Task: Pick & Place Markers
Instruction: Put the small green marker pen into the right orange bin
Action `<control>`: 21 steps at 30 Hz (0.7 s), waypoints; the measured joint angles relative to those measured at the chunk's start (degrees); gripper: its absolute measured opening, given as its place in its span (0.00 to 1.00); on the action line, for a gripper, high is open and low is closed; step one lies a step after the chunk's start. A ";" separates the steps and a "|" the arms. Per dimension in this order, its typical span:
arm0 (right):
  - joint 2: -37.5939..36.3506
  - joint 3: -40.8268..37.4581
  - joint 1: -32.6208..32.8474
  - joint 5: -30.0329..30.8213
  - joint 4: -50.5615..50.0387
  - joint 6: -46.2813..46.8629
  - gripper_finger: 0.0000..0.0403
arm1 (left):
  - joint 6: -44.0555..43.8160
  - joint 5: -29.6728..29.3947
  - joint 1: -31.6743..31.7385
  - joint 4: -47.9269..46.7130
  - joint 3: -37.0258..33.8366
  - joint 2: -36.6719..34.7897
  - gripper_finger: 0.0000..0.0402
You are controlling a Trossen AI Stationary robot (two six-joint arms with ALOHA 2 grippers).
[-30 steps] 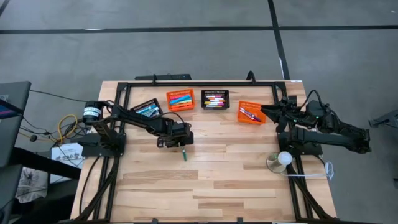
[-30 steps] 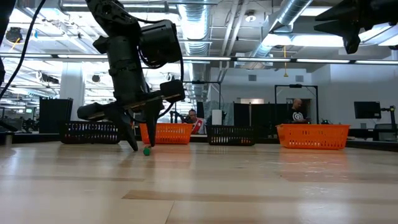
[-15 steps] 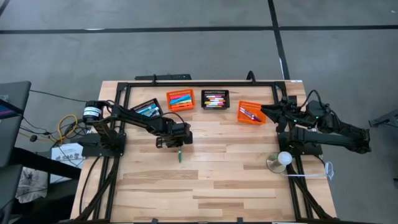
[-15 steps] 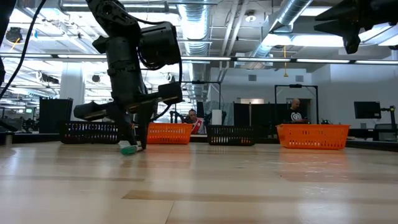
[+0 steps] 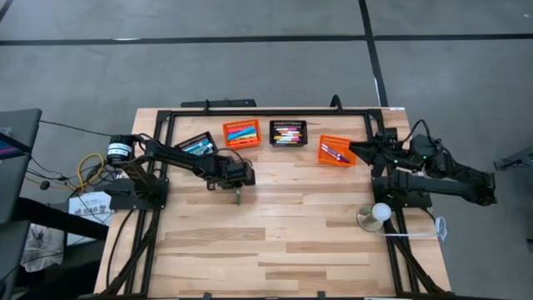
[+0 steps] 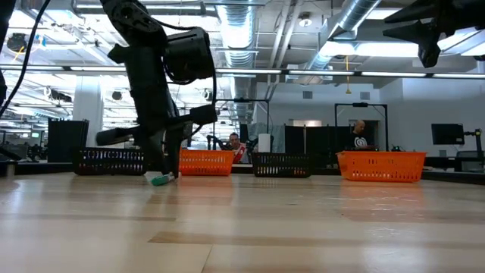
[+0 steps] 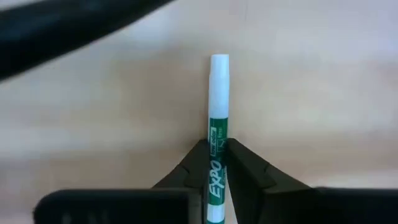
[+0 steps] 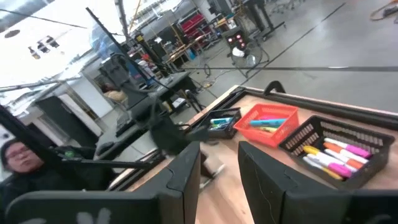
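My left gripper stands over the middle left of the table, pointing steeply down, shut on a green and white marker. In the low view that marker shows just above the wood under the fingers. Other markers lie in four mesh baskets along the far side: black, orange, black and orange. My right gripper hangs high at the far right, level, open, with nothing between its fingers. My left gripper pinches the marker's green-banded barrel between its two fingers, about mid-length. The fingers come from above, slanting, and lie across the marker. The white end sticks out past the fingertips. The marker lies nearly level, close over the table; whether it touches the wood cannot be told.
A black frame runs along the table's far edge and down both sides. A small lamp with a white ball stands near the right arm's base. Bare wood fills the near half. People show in the room behind.
My left gripper has shut on the green marker that lay between its open fingers. It has then drawn a little toward the table's far left with the marker, which has come along from its old spot on the wood.
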 joint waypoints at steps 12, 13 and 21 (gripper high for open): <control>0.97 0.02 0.05 -5.47 0.59 0.34 0.24 | 5.71 -1.58 1.43 12.48 0.13 -1.91 0.11; 1.50 0.02 0.05 -6.84 0.60 0.29 0.24 | 6.42 -1.38 1.42 14.71 0.13 -1.91 0.10; 12.89 0.04 0.11 -12.79 0.88 -0.03 0.25 | 11.96 0.12 2.34 34.59 0.26 -2.04 0.11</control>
